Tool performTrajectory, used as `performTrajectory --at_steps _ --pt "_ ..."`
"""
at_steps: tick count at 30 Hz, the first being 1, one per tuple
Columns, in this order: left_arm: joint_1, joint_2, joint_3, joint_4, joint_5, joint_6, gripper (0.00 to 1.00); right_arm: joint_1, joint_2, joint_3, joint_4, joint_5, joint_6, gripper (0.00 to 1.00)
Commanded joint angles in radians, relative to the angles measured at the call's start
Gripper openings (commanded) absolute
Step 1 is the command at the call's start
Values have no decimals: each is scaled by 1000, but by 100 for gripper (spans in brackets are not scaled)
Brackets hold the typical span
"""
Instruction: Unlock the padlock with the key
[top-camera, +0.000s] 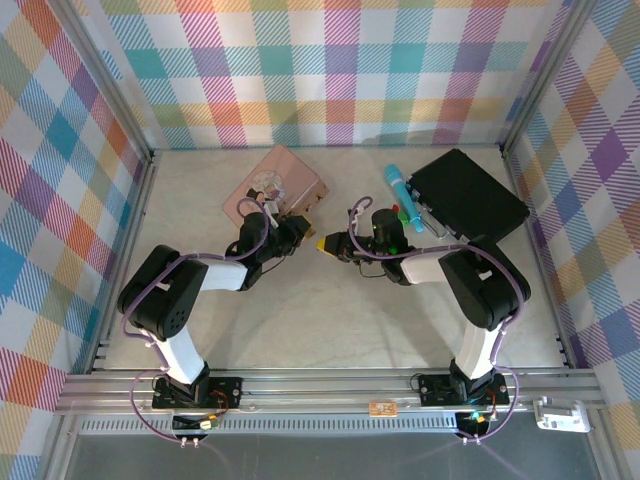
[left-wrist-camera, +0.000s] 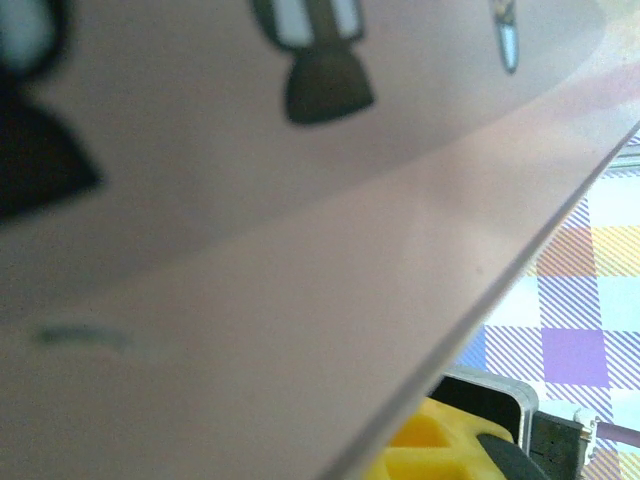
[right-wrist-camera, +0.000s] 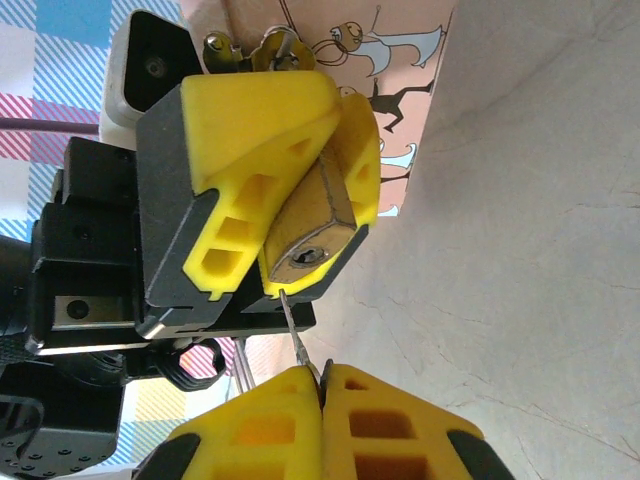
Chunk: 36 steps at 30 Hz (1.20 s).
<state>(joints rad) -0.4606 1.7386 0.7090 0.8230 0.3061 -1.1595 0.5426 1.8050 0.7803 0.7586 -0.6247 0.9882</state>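
In the right wrist view, the brass padlock (right-wrist-camera: 312, 222) sits clamped between the yellow fingers (right-wrist-camera: 250, 120) of my left gripper (top-camera: 298, 233). Its keyhole face (right-wrist-camera: 305, 257) is turned toward my right gripper (right-wrist-camera: 323, 385). That gripper is shut on the key (right-wrist-camera: 297, 335), whose thin blade sticks out toward the padlock. The blade's tip meets the lower edge of the keyhole face, just left of the keyhole and outside it. Seen from above, my right gripper (top-camera: 330, 243) faces the left one tip to tip at mid-table.
The pink tin (top-camera: 278, 185) lies just behind the left gripper, and its lid (left-wrist-camera: 250, 250) is very close in the left wrist view. A teal cylinder (top-camera: 397, 185) and a black case (top-camera: 467, 195) lie behind the right arm. The near table (top-camera: 330, 320) is bare.
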Motion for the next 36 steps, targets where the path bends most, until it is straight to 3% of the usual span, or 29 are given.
performTrajectory --at_steps 1,20,30,36 --pt "-14 -30 -14 67 65 -38 0 -9 8 18 29 7 12 0" --pt "-41 -48 -2 58 76 -38 0 -15 45 49 64 5 43 0" --pt "-79 -45 -17 25 74 -12 0 -21 48 78 148 -19 341 0" --pt "-91 -36 -16 32 76 -15 0 -23 25 95 89 -9 290 0"
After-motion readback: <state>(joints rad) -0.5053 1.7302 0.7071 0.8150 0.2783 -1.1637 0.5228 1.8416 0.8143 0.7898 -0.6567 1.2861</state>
